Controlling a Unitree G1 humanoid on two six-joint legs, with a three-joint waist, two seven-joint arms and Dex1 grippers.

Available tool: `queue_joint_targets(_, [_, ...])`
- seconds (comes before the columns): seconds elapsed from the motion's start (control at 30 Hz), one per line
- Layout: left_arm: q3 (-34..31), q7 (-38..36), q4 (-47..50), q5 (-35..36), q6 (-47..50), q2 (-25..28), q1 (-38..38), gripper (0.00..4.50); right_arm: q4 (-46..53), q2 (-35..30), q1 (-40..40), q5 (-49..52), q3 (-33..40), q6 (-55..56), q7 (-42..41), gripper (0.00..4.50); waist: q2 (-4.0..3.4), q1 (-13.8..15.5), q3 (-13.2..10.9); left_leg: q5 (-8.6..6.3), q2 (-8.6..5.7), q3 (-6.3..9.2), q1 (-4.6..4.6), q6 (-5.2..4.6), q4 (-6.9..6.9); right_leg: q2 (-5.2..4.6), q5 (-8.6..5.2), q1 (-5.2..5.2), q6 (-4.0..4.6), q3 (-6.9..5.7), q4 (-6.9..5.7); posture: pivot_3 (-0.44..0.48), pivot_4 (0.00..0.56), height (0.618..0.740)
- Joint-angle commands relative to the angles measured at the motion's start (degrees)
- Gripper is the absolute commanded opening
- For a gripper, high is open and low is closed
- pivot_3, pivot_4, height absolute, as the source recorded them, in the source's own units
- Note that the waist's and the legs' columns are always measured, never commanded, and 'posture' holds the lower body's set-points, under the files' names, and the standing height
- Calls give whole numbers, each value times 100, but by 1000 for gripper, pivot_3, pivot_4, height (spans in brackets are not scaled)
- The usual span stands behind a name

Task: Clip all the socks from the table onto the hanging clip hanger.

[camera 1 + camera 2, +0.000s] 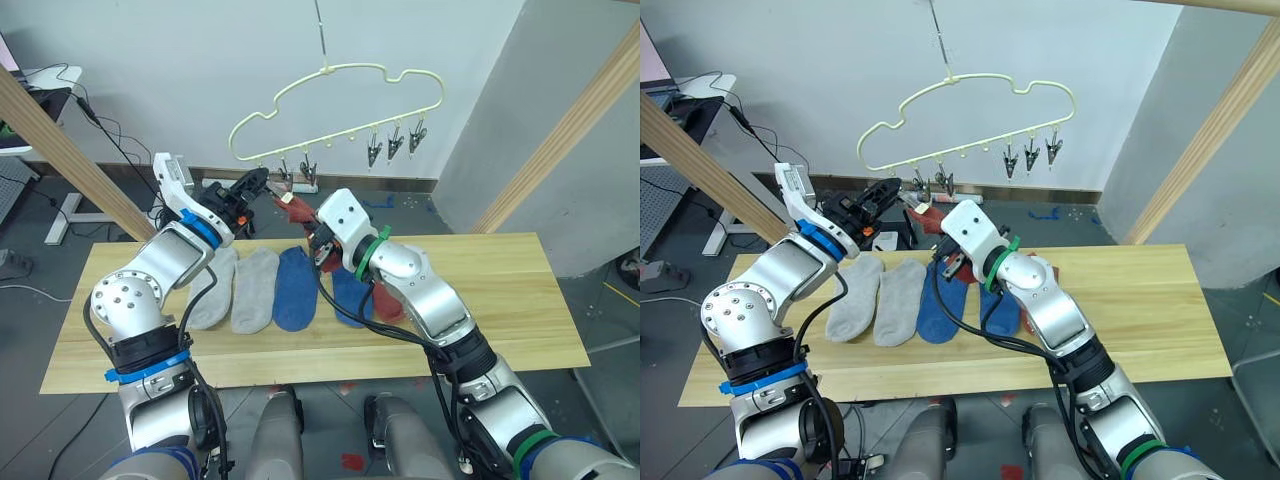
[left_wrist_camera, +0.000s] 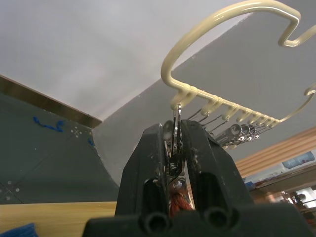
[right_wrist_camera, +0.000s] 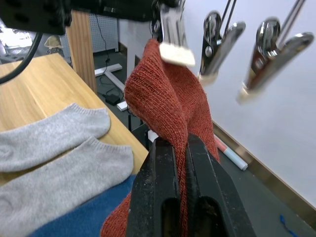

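Observation:
The pale yellow clip hanger [image 1: 340, 80] hangs above the table's [image 1: 500, 300] far edge. My left gripper [image 1: 262, 180] is shut on the leftmost clip [image 2: 176, 123], squeezing it. My right gripper [image 3: 181, 148] is shut on a rust red sock [image 3: 168, 103] and holds it up, with the sock's top edge at that clip's jaws [image 3: 173, 34]. On the table lie two light grey socks [image 1: 215, 290] [image 1: 255, 290], two blue socks [image 1: 295, 290] [image 1: 350, 295] and another rust red sock [image 1: 390, 305], partly hidden behind my right arm.
Free clips [image 1: 395, 140] hang along the hanger's right part, and two more [image 3: 217, 44] hang close beside the held one. Thick wooden beams [image 1: 60, 150] [image 1: 570, 130] slant at both sides. Cables and a desk [image 1: 40, 90] are at the back left.

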State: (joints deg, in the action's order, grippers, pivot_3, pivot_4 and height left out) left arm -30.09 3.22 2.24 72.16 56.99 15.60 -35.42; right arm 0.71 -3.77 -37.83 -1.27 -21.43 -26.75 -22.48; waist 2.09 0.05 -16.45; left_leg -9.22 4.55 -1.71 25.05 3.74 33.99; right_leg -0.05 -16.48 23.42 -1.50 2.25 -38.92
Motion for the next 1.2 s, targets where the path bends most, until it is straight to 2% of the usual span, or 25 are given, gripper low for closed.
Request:
queue_joint_targets(0.03, [57,10,206,202,-46,77,13,219,76,81,-170,-55,113,223,49,50,0,0,0,0,0,-1,0,1,0,0,0,0,0,1,0,77,271,740])
queue_joint_targets(0.2, [125,-145,272,82,-246,152,38,219,-80,149,-269,-74,115,302,53,50,0,-3,0,1,0,0,0,1,0,0,0,0,1,-1,0,77,276,740])
queue_joint_targets(0.27, [124,-139,339,162,-288,161,74,953,-81,157,-256,-72,113,307,45,0,0,1,0,1,0,0,0,2,0,0,1,0,1,-1,0,85,279,740])
queue_joint_targets(0.5, [184,-128,437,135,-313,310,234,3034,-46,156,-176,-55,107,273,-13,0,0,0,0,0,1,1,1,2,0,-1,1,0,2,-1,2,85,279,740])
queue_joint_targets(0.67, [335,-283,687,-68,-289,608,570,4476,-25,230,-96,90,147,222,-78,0,0,-2,0,-1,1,0,1,2,-1,-1,1,0,2,-1,1,95,272,740])
queue_joint_targets(0.8, [440,-476,1020,-198,-246,956,907,4500,96,386,50,460,254,-39,-298,1013,0,2,0,-2,3,2,1,4,-2,0,1,2,3,-2,1,97,268,740])
queue_joint_targets(0.93, [591,-642,1369,-540,-399,1211,1180,4500,332,459,222,857,391,-449,-477,2485,0,7,0,-10,1,0,1,-7,-2,-3,2,2,4,0,1,108,265,740])
queue_joint_targets(1.1, [806,-785,1636,-913,-600,1223,1379,4500,550,296,471,1096,519,-716,-605,4289,2,40,1,-11,2,4,1,-9,-2,-3,2,1,4,-4,0,119,261,740])
queue_joint_targets(1.13, [870,-829,1686,-1067,-684,1235,1426,4500,578,229,521,1107,554,-735,-620,4445,2,47,1,-11,1,3,1,-9,-2,-3,1,1,3,-3,0,119,261,740])
queue_joint_targets(1.2, [1097,-1028,1819,-1565,-963,1337,1542,4500,640,72,611,1112,651,-766,-629,4445,2,57,1,-11,0,3,1,-9,-2,-3,1,2,3,-2,0,119,261,740])
